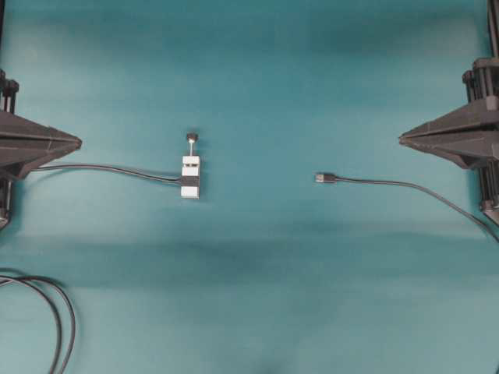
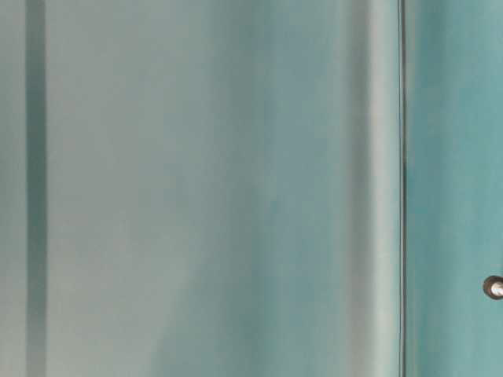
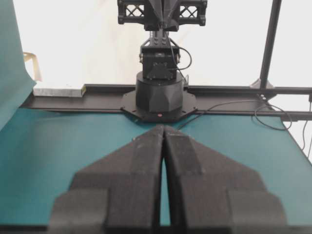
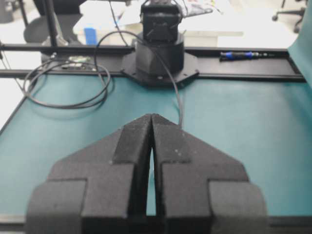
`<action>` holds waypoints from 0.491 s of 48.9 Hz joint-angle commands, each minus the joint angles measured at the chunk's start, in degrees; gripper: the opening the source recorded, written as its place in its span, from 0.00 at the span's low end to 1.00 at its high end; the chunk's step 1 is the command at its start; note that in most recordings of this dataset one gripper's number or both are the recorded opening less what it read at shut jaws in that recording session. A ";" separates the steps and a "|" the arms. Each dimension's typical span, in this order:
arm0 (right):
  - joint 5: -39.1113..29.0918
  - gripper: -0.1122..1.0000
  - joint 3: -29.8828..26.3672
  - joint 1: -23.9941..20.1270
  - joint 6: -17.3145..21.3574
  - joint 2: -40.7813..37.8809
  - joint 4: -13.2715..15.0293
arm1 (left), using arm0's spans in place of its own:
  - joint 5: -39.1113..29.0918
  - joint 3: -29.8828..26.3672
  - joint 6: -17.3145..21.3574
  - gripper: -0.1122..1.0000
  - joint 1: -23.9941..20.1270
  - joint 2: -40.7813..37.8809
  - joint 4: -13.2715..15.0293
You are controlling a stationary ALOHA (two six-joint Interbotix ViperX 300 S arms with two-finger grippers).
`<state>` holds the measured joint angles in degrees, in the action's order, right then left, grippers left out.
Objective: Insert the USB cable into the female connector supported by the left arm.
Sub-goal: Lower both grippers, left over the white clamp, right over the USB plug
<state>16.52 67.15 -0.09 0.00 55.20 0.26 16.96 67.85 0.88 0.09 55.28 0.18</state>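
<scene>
Seen from overhead, the female connector (image 1: 190, 177) lies on the teal table (image 1: 257, 265) left of centre: a small white block crossed by a dark band, with a thin knob-topped post pointing toward the top of the view and a thin dark lead trailing off to the left. The USB cable (image 1: 405, 187) lies well apart from it to the right, its silvery plug pointing left toward the connector and its cord curving away to the lower right edge. The left gripper (image 1: 78, 142) pokes in from the left edge and the right gripper (image 1: 401, 140) from the right, each tapering to a point aimed at the middle, both clear of the connector and the plug. Thicker black looped cables (image 1: 58, 319) sit at the lower left corner. Neither wrist view shows the connector or the plug. The left wrist view looks along the left gripper (image 3: 162, 127), whose two fingers meet at the tips with nothing between them, toward the opposite arm's base (image 3: 159, 92) on a black rail. The right wrist view shows the right gripper (image 4: 152, 117) pressed together the same way, empty, facing the other arm's base and a coil of thin cable on the table. The table-level view is mostly blurred teal; only a small round knob shows at its right edge.
</scene>
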 commanded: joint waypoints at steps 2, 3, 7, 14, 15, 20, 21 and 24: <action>0.44 0.10 0.44 -0.44 0.26 -0.53 0.18 | -0.09 -0.18 -0.44 0.11 0.09 -0.44 0.44; 0.35 0.10 0.62 -0.53 0.44 -0.53 0.18 | -0.26 -0.18 -0.53 0.12 0.09 -0.44 0.44; -0.88 0.10 0.97 -0.62 1.32 -0.62 0.18 | -0.97 -0.53 -0.79 0.10 0.09 -0.44 0.62; -3.96 0.10 0.26 -0.62 2.37 -1.93 0.26 | -6.33 -1.49 -0.79 0.10 0.00 -1.32 0.88; -4.13 0.10 0.09 -0.62 2.29 -2.55 0.26 | -7.47 -1.67 -0.79 0.10 0.00 -1.76 0.88; -4.22 0.10 -0.18 -0.62 2.46 -6.50 0.26 | -13.10 -3.08 -0.79 0.10 -0.18 -5.98 0.88; -4.22 0.10 -0.26 -0.62 2.46 -8.00 0.26 | -13.80 -3.25 -0.79 0.10 -0.18 -7.03 0.97; -4.22 0.10 -0.44 -0.53 2.37 -11.07 0.26 | -14.50 -3.52 -0.35 0.10 -0.44 -10.02 0.88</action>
<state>12.13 68.38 -0.62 2.46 47.72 0.44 3.52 66.18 0.88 0.09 48.34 0.97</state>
